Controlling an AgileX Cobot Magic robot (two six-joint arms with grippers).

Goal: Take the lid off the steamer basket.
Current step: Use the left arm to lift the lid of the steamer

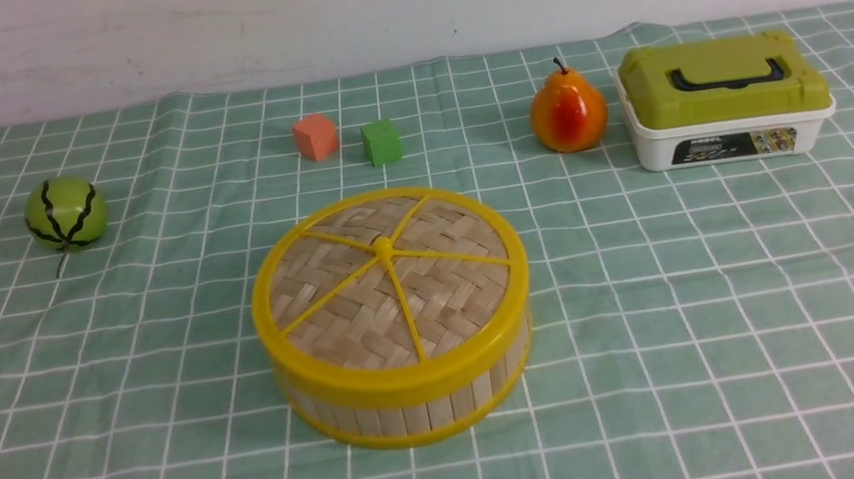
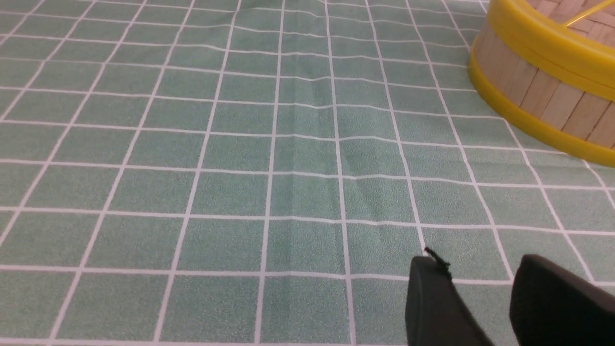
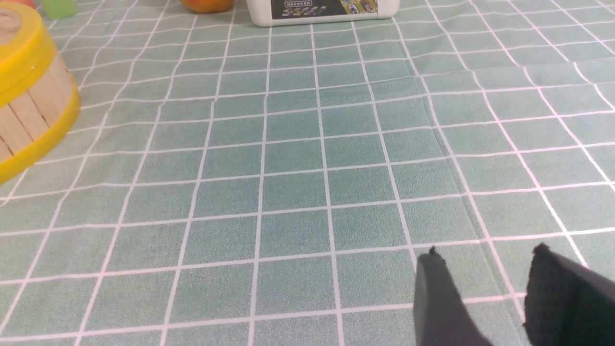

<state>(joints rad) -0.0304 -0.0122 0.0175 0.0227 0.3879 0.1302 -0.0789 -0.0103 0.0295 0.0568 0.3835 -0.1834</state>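
**Sitting shut on the basket: lid in place, both claws parted and empty**

We see the lid (image 1: pixel 389 280) lying flat on the basket (image 1: pixel 412 411). Its yellow rim sits over the basket's top rim all the way round. The knob is at the centre, and five yellow spokes run from it out to the rim. The basket stands upright on the green checked cloth (image 1: pixel 75 420), about midway between the left and right edges of the surface and somewhat closer to the near edge than to the far one. Nothing touches it.

Neither arm shows in the front view, so we read the claws from the wrist views. The left claw (image 2: pixel 480 262) hangs low over bare cloth with its two black fingers parted. We see cloth in the gap and nothing between them. The basket's slatted wall lies ahead of it, well apart. The right claw (image 3: pixel 487 254) looks much the same, with its fingers spread, cloth showing between them and nothing gripped. It too is well apart from the basket. We cannot tell whether either claw touches the cloth.

The other things stand in a row toward the far edge. A striped melon (image 1: pixel 66 212) sits toward the far left corner. An orange cube (image 1: pixel 315 137) and a green cube (image 1: pixel 382 142) sit close together behind the basket. A pear (image 1: pixel 568 114) stands upright just beside a white box (image 1: pixel 731 136), whose green cover (image 1: pixel 723 90) is on, toward the far right corner.
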